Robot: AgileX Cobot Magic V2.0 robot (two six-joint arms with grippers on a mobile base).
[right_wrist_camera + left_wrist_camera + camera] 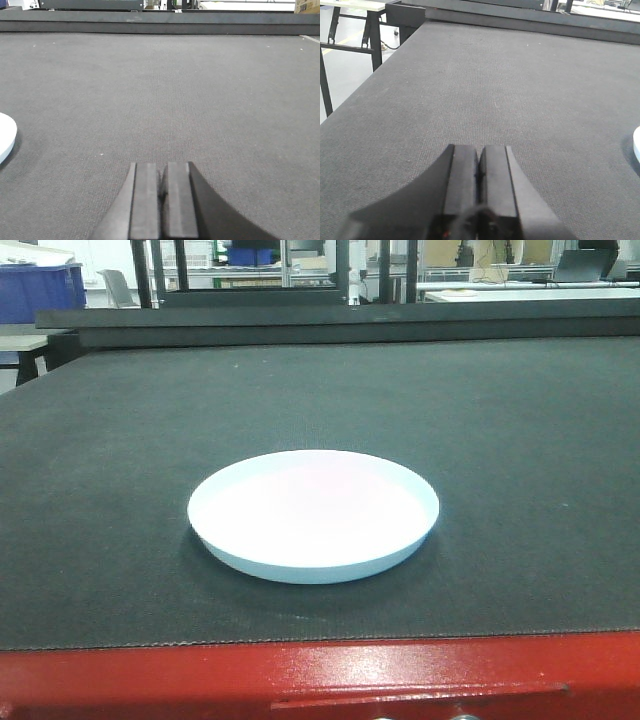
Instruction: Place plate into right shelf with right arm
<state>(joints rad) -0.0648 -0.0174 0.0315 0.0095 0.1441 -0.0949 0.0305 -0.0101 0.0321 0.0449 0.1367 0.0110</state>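
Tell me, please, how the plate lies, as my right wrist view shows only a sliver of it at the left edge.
Observer: In the front view the plate lies flat and empty on the dark mat, close to the table's red front edge.
Operator: Thank you. Is the left tool near it?
Observer: The left tool is shut on nothing, with bare mat ahead; the plate's rim just shows at that view's right edge.
Operator: Is there anything beyond the table?
Observer: A blue bin stands behind its far left corner.
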